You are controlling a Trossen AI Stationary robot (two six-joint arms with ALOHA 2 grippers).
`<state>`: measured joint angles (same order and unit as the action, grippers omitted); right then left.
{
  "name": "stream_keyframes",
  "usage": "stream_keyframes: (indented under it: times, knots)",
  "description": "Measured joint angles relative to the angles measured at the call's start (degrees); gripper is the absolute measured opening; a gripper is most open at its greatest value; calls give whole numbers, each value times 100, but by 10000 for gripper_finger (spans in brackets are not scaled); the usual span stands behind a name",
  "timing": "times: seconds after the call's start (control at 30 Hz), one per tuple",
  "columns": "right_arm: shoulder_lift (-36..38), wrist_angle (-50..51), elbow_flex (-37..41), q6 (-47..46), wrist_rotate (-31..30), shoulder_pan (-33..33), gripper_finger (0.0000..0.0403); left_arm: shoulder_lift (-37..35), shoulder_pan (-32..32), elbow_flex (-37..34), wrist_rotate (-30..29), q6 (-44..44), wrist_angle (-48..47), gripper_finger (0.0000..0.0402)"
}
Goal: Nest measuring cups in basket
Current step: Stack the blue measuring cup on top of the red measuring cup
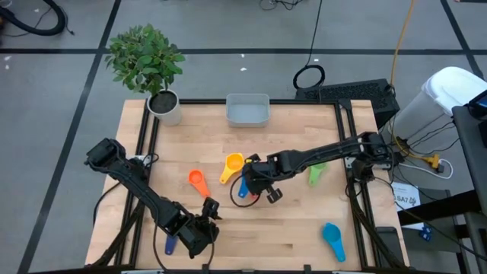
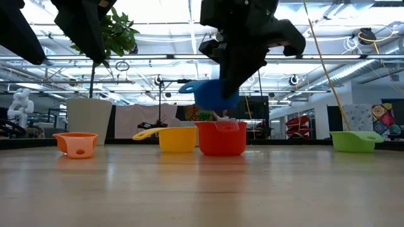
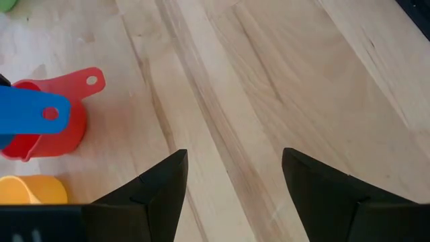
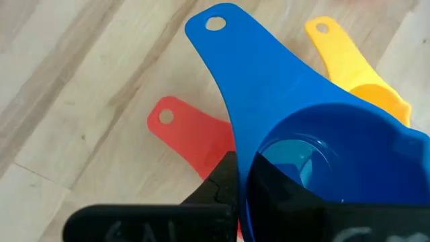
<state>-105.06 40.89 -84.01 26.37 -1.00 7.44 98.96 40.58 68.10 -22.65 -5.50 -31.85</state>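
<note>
Nearest the front edge of the counter (image 1: 289,243), the left gripper (image 1: 199,232) waits with its jaws spread and nothing between them. A dark blue cup (image 1: 170,244) lies just beside it, partly hidden by the arm. Toward the front right corner, a teal cup (image 1: 332,237) sits well apart from everything else.

At mid-counter, the right gripper (image 1: 251,181) has its jaws pressed together on the rim of a bright blue cup (image 2: 211,93), holding it in the air just above a red cup (image 2: 221,139). The low view shows the blue cup clear of the red one, not yet inside it. A yellow cup (image 1: 233,164) stands just beside the red one, an orange cup (image 1: 197,181) a little farther left, and a green cup (image 1: 316,173) near the right arm.

At the far edge sits the basket (image 1: 248,111), with no cup showing in it, and a potted plant (image 1: 160,76) at the far left corner.

The step in hand appears to be nesting blue into red. To do it well, the bowl should be centred over the red opening and kept level, with the handles lined up so they stack. Lowering slowly would likely keep the light red cup from tipping or sliding into the yellow one. The jaws should part only once the blue cup is seated.
</note>
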Motion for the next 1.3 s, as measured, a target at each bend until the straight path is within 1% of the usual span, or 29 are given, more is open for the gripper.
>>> stream_keyframes:
  times: [0.17, 0.3, 0.43, 0.63, 0.77, 1.1, 1.3]
  knots:
    - [-21, -22, 49, -65, -11, -42, 0, 0, 0, 0, 0, 0, 8, 243]
    - [-18, -169, 377, -208, 118, -111, 0, 0, 0, 0, 0, -12, 22, 243]
    - [-22, -389, 678, -319, 121, -118, 0, 0, 2, 0, 0, -46, 26, 243]
    - [-22, -523, 726, -425, 118, -111, 3, 0, 0, 0, 2, 38, 35, 243]
    - [-22, -624, 726, -428, 121, -111, 27, 0, 2, 0, 2, 46, 37, 243]
    - [-22, -641, 726, -621, 112, -111, 106, 0, 2, 0, 2, 20, 37, 243]
    - [68, -641, 730, -772, 81, -102, 137, 0, 2, 0, 2, 15, 32, 243]
